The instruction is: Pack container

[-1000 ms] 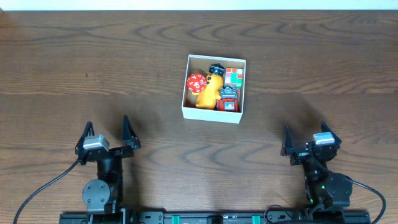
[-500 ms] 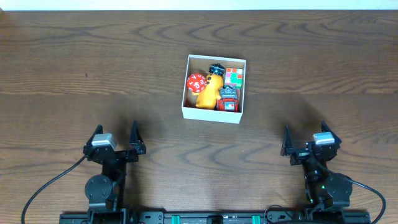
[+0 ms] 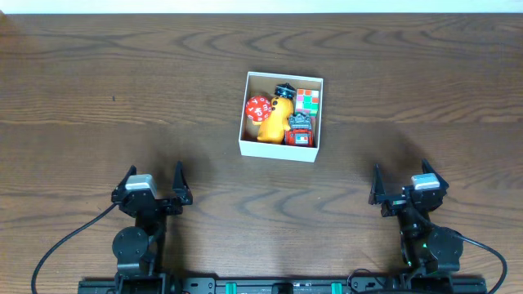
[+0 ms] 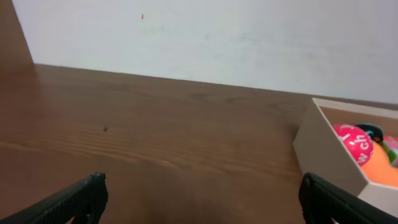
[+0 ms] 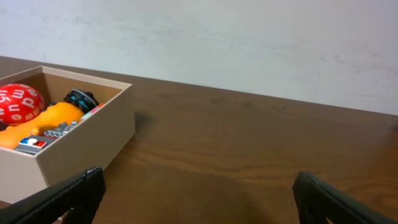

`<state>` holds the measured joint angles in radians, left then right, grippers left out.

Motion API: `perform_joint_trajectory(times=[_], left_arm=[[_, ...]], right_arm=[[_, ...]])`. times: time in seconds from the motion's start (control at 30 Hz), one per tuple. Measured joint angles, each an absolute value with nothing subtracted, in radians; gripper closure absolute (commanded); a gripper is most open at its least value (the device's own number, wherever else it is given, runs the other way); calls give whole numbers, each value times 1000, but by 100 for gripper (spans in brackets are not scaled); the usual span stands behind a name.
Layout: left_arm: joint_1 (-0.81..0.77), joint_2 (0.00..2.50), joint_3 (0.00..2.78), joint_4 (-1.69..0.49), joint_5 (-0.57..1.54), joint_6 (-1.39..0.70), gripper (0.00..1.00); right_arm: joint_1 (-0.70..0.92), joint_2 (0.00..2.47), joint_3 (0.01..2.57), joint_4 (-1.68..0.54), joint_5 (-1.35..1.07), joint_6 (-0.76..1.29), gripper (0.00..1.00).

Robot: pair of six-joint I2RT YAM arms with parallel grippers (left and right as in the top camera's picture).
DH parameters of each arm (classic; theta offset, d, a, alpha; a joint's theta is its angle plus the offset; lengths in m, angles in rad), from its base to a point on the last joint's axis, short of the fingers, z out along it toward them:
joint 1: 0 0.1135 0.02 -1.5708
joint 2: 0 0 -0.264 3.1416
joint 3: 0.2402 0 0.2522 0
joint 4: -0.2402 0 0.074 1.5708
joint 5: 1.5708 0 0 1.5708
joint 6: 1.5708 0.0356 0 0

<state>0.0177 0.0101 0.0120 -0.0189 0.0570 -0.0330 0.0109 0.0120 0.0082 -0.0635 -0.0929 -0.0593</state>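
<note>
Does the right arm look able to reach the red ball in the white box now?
Probably yes, from above. The container is open on top and nothing stands between it and the open right gripper. But the red ball sits against the yellow toy, so room for fingers is tight.

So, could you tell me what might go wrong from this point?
The container is open-topped and crowded: red ball, orange toy and puzzle cube sit tight together, so a bump might tip one out. The left gripper and right gripper are open, raised and short of it; a careless forward reach could shove it.
</note>
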Motion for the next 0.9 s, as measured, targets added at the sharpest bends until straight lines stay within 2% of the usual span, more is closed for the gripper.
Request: perform_joint_trajectory(times=[0.9], left_arm=[[18, 10, 12, -19, 57, 9, 2]], right_arm=[[11, 12, 8, -64, -93, -59, 1]])
